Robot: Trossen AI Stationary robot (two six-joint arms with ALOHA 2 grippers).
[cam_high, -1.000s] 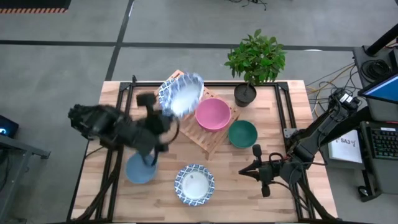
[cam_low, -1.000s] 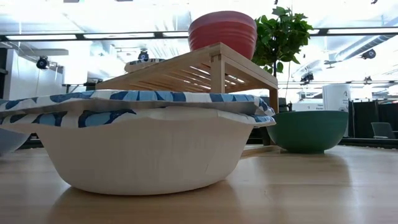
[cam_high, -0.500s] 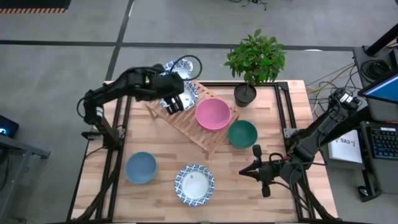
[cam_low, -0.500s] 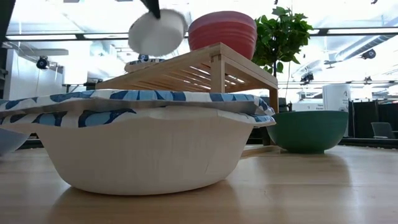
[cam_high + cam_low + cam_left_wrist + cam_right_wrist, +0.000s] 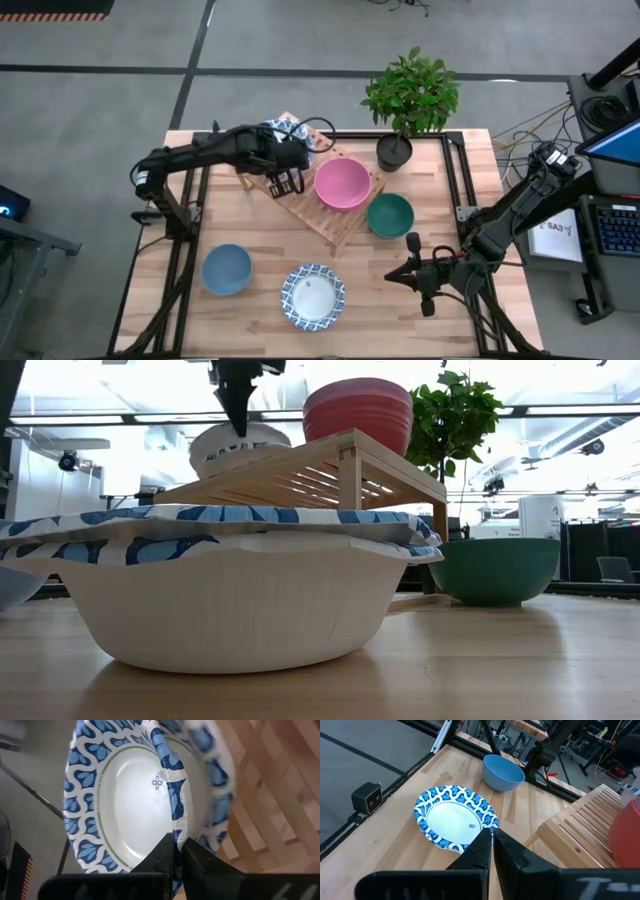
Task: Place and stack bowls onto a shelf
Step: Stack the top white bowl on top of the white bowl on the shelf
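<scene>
My left gripper (image 5: 287,172) (image 5: 238,422) hangs over the far left end of the wooden slatted shelf (image 5: 322,212) (image 5: 300,470), shut on a white bowl with a blue patterned rim (image 5: 125,800) (image 5: 240,445). A second patterned bowl (image 5: 215,775) lies under it on the shelf. A pink bowl (image 5: 342,183) stands on the shelf beside them. On the table stand the green bowl (image 5: 390,215), the blue bowl (image 5: 227,269) (image 5: 503,771) and another patterned bowl (image 5: 312,297) (image 5: 456,817). My right gripper (image 5: 424,292) (image 5: 491,837) waits shut near the table's right near corner. My left gripper pinches the top patterned bowl's rim (image 5: 177,822) between its two fingers (image 5: 162,852), one inside the bowl and one outside. The fingers come from above, pointing down. The bowl sits tilted on the second patterned bowl on the shelf.
A potted plant (image 5: 410,95) (image 5: 455,420) stands at the table's far edge, just beyond the shelf's right end. Black frame bars (image 5: 190,210) run along the table's left and right sides. Bare wood shows between the shelf and the near bowls.
My left arm has swung from the table's left middle toward the far edge, carrying the patterned bowl high over the shelf's left end. It has then lowered the bowl from above the shelf onto the patterned bowl lying there. The gripper has stayed shut on the rim.
</scene>
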